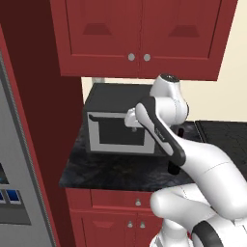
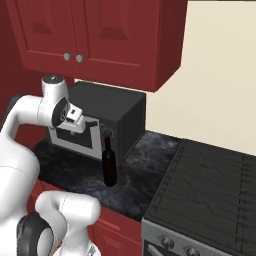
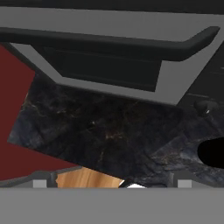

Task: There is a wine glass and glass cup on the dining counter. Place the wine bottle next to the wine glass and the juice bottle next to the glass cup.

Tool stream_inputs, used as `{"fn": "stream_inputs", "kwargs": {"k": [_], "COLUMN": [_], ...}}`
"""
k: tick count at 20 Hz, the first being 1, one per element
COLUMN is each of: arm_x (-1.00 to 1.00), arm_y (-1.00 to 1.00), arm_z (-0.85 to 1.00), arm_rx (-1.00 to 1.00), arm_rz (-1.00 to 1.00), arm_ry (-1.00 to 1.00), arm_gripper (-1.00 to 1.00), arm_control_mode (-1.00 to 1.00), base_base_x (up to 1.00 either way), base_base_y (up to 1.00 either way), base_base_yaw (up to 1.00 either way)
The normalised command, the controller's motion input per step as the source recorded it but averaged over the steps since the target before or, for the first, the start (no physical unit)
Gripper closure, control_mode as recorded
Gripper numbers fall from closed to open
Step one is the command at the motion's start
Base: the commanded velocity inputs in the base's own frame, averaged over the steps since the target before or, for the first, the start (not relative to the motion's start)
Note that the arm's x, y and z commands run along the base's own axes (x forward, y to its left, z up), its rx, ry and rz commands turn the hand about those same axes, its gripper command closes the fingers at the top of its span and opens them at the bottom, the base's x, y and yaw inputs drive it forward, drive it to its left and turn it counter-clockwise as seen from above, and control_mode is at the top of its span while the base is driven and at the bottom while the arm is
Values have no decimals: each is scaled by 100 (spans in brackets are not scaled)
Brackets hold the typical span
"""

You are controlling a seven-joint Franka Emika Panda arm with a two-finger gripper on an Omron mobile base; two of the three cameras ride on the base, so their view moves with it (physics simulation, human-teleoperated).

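Hovering gripper (image 2: 75, 119) in front of the microwave (image 2: 107, 120), above the counter (image 2: 65, 170).
Wine bottle (image 2: 109, 164) stands upright on the counter, at 4 o'clock from the gripper, apart from it. Jaws look spread and hold nothing.

near-black wine bottle (image 2: 109, 167), red cabinets (image 2: 100, 35), black grey-fronted microwave (image 2: 100, 122), dark marbled counter (image 1: 116, 169)

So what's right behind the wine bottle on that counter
The wine bottle stands upright on the dark marbled counter. Just behind it sits a black microwave, near its front corner. The counter patch under the bottle is covered, and the arm hides most of the bottle in the left base view.
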Motion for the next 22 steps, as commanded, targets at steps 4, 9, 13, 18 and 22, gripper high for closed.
{"fn": "stream_inputs", "kwargs": {"k": [4,9,13,18,22], "arm_x": [0,0,0,0,0], "arm_y": [0,0,0,0,0], "arm_z": [0,0,0,0,0], "arm_rx": [0,0,0,0,0], "arm_rz": [0,0,0,0,0], "arm_ry": [0,0,0,0,0], "arm_gripper": [-100,-100,-100,-100,-100], "arm_control_mode": [100,100,100,100,100], "base_base_x": [17,0,0,0,0], "base_base_y": [-2,0,0,0,0], "base_base_yaw": [0,0,0,0,0]}}
